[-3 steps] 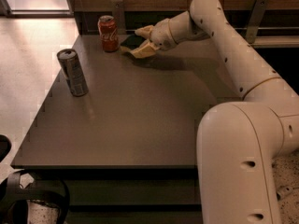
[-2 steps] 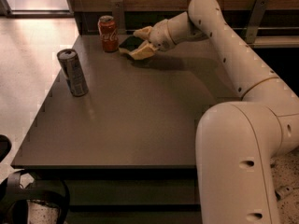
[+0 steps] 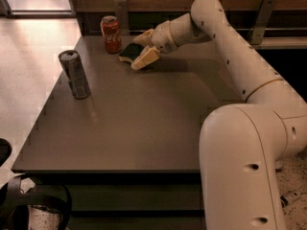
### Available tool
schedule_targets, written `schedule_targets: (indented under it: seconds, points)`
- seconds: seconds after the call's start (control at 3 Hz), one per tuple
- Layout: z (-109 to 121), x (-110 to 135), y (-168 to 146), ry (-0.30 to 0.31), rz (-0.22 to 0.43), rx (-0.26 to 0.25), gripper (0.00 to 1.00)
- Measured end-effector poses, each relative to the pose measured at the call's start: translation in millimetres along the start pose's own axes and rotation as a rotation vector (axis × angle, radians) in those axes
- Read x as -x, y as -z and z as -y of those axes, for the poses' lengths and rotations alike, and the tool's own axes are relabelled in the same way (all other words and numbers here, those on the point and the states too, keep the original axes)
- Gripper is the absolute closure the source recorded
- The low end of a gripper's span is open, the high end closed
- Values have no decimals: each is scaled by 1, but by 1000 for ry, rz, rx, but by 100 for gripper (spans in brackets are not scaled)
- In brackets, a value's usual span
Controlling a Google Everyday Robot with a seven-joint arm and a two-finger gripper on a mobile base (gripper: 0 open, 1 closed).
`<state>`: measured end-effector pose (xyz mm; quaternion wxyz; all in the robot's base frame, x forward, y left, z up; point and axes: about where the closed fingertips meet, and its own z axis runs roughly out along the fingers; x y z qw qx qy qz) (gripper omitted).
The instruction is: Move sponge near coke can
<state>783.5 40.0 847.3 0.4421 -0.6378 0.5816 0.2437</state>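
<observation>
The sponge [image 3: 128,52], dark green on top with a yellow edge, lies on the grey table [image 3: 144,119] at the far side. It is just right of the red coke can [image 3: 111,34], a small gap apart. My gripper [image 3: 139,48] reaches in from the right. Its two tan fingers [image 3: 145,58] are spread apart, one on each side of the sponge's right end. The sponge rests on the table between them.
A taller slim silver-grey can [image 3: 75,74] stands upright near the table's left edge. A wooden wall and a rail run behind the table. My arm [image 3: 230,47] spans the table's right side. The floor lies to the left.
The fingers stand much wider apart than before. The sponge and the arm have barely moved.
</observation>
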Motion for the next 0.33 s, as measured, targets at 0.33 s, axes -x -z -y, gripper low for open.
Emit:
schedule_targets:
  seconds: [0.33]
  points:
    - [0,0,-1,0,0,2,0]
